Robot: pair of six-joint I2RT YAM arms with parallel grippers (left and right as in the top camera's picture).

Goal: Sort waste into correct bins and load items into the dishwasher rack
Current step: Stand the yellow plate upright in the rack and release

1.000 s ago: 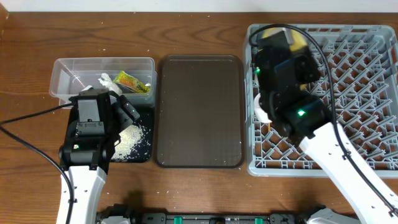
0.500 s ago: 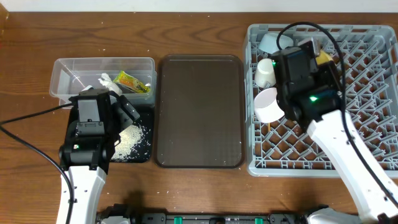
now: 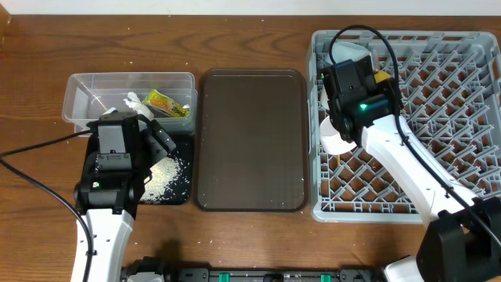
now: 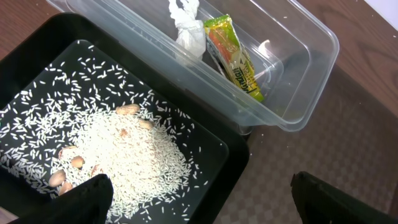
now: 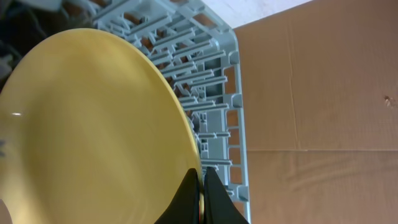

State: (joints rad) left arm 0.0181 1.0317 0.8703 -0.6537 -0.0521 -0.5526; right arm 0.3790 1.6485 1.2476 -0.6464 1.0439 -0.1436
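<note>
Swung back to ten o'clock of dishwasher rack [image 3: 462,117], right gripper [image 5: 200,186] clamped on yellow plate [image 5: 93,124] edge-on for slotting; left gripper [image 4: 205,199] parked wide apart.

Left arm [image 3: 106,192] angled forward, left gripper [image 4: 211,196] spread wide, right arm [image 3: 407,172] stretched forward, right gripper [image 5: 202,186] pinched tight

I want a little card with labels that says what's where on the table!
clear tub: tissue and snack wrapper inside
black bin: pile of rice
brown tray: between the bins and the rack
rack: pinkish-white bowl inside
yellow plate: pinched at its rim by the right jaws, over the rack
left jaws: open wide, above the black bin
</note>
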